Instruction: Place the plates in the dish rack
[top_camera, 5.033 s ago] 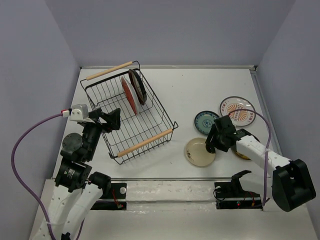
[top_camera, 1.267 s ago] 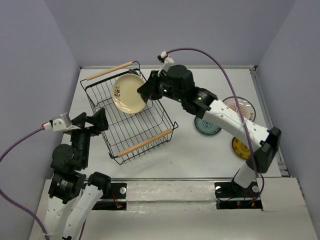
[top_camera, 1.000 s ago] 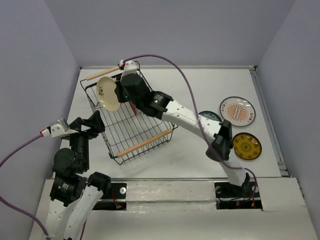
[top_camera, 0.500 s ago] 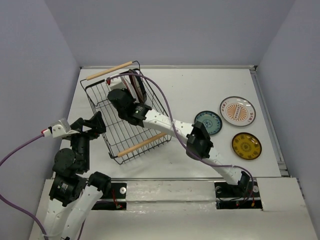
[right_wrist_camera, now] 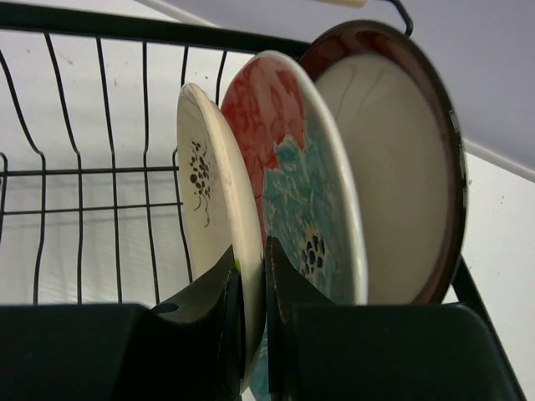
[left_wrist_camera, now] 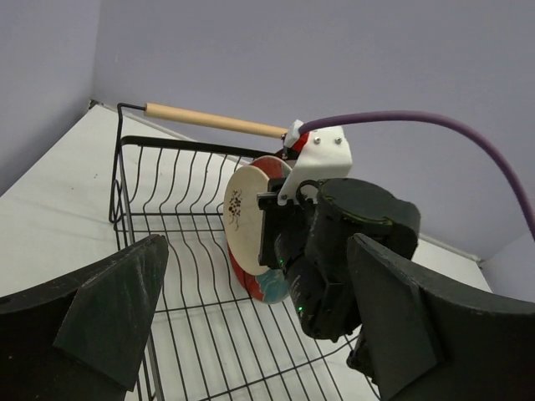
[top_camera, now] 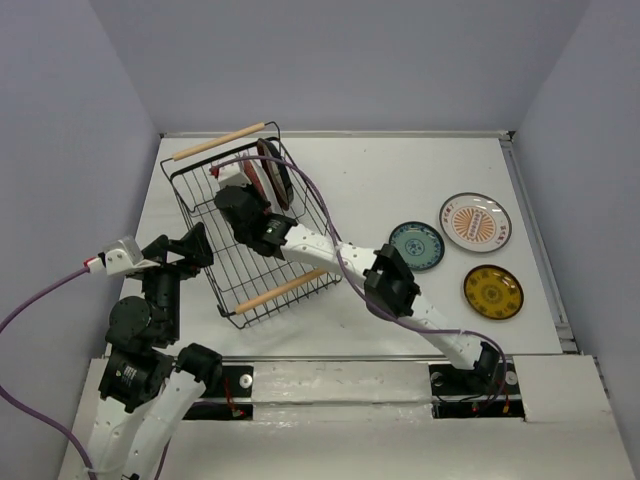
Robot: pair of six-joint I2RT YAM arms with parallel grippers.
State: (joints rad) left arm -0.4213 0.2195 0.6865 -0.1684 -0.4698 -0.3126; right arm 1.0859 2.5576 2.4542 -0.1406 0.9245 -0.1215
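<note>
The black wire dish rack [top_camera: 290, 285] sits at the left of the table. Three plates stand on edge at its far end: a maroon-rimmed beige plate [right_wrist_camera: 393, 167], a red-and-teal floral plate [right_wrist_camera: 301, 184] and a cream plate with a black mark [right_wrist_camera: 209, 200]. My right gripper [right_wrist_camera: 251, 259] reaches into the rack [top_camera: 248, 190] and is shut on the cream plate's lower rim, one finger [right_wrist_camera: 213, 301] on each face. The cream plate [left_wrist_camera: 242, 213] stands against the floral one [left_wrist_camera: 276, 284]. My left gripper [top_camera: 190, 245] hovers open at the rack's near-left side, holding nothing.
Three plates lie flat on the table to the right: a small teal-blue one [top_camera: 416, 245], a white one with an orange sunburst [top_camera: 475, 222] and a yellow one [top_camera: 493, 291]. The right arm stretches across the rack's near-right corner. A wooden handle [left_wrist_camera: 213, 121] tops the rack's far end.
The right arm brought the cream plate from above the rack's far-left corner down into the rack, beside the floral plate. The left arm has hardly moved.
</note>
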